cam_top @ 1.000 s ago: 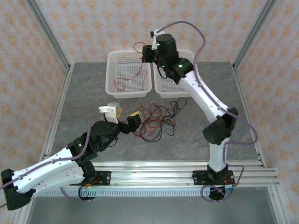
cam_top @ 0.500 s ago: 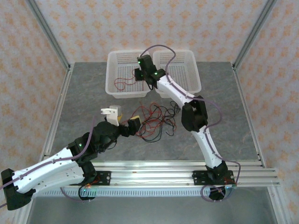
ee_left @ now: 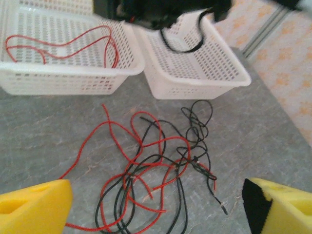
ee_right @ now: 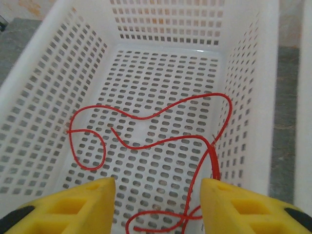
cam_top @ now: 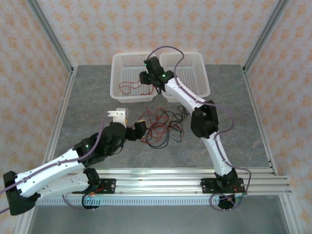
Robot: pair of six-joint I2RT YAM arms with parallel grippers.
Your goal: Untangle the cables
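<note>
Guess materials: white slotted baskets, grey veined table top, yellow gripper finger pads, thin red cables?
White slotted baskets: moulded plastic by the look, slightly glossy, uniform slot grid.
Grey veined table top: matt, stone-like marbling; could be laminate.
Yellow finger pads: matt foam or soft rubber, moulded recesses.
Thin red cables: smooth plastic-looking insulation, bends in loose curls; core unseen.

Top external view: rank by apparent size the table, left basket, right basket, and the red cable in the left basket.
1. Table
2. Left basket and right basket: they look alike, so no ranking between them
3. Red cable
</note>
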